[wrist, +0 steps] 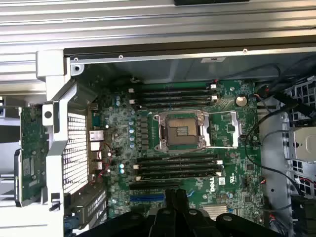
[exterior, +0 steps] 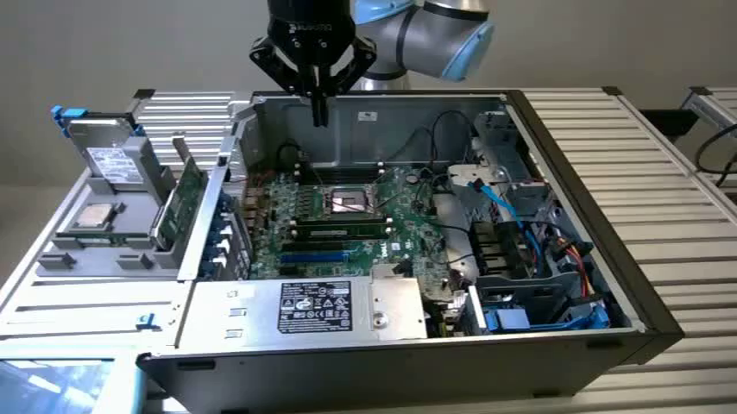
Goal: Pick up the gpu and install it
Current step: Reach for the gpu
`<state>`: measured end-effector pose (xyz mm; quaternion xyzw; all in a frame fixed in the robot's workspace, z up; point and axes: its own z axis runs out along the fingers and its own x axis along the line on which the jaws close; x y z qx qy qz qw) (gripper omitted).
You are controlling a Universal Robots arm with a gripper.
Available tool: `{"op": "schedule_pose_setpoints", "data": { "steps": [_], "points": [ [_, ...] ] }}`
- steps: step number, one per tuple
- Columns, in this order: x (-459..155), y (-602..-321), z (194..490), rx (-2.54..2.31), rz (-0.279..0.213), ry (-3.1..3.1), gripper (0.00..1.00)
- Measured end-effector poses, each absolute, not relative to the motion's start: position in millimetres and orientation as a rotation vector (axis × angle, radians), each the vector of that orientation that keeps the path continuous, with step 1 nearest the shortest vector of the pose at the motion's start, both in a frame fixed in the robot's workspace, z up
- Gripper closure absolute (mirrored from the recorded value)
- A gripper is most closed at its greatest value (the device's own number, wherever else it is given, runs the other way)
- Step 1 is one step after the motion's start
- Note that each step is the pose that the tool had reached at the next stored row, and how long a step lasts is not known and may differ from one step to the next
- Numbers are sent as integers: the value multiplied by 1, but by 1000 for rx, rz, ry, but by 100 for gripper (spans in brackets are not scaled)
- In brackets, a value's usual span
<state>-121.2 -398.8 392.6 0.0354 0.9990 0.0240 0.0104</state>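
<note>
The gpu [exterior: 185,210], a green card, stands on edge in a slot of the grey holder to the exterior view's left of the open computer case; in the wrist view the gpu [wrist: 31,155] lies outside the case wall. My gripper [exterior: 319,114] hangs above the back of the case, well apart from the card, over the motherboard [exterior: 345,220]. Its two black fingers meet at the tips with nothing between them, so it is shut and empty. In the wrist view the gripper [wrist: 177,196] points down over the motherboard [wrist: 227,123] near the blue expansion slot [wrist: 147,197].
The grey holder [exterior: 69,254] also carries a metal drive with a white label [exterior: 112,162] and a processor chip [exterior: 92,218]. The CPU socket [wrist: 180,131] sits mid-board. Cables and drive bays [exterior: 519,233] crowd the case's right side. The power supply [exterior: 311,309] is at the front.
</note>
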Motion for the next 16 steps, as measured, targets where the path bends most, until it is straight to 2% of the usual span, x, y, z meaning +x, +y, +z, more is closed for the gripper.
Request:
{"op": "schedule_pose_setpoints", "data": {
  "steps": [16],
  "points": [
    [-138,-399,393,111,79,3118,88]
  ]
}}
